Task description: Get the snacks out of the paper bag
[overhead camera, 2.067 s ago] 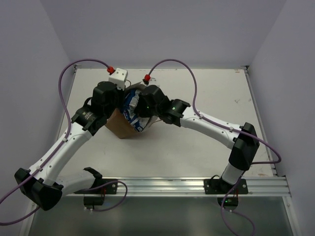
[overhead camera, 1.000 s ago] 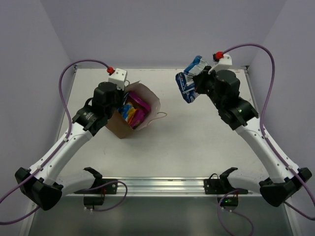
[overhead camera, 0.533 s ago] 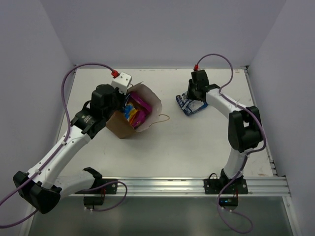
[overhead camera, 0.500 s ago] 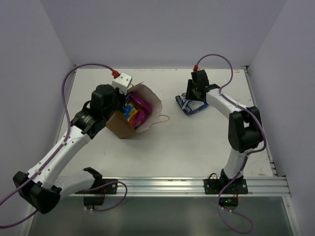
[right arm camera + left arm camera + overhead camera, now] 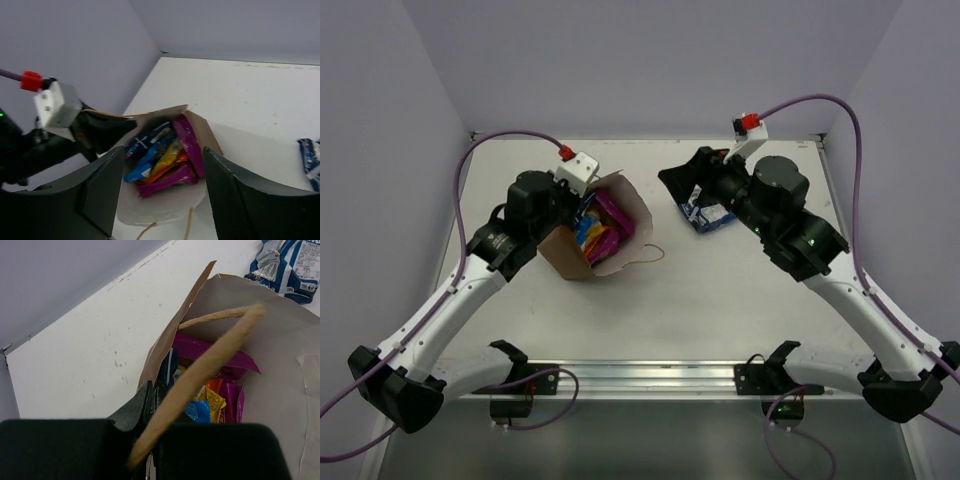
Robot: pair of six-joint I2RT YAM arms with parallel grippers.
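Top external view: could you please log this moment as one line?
left gripper: shut on bag rim | right gripper: open, empty | packet: on table | snacks: in bag

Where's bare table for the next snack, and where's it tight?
Free: the table to the right of the blue-white packet, plus the wide strip toward the near rail. Tight: the bag's mouth, rim pinched by the left gripper, and between the bag and the packet, where the right gripper hovers.
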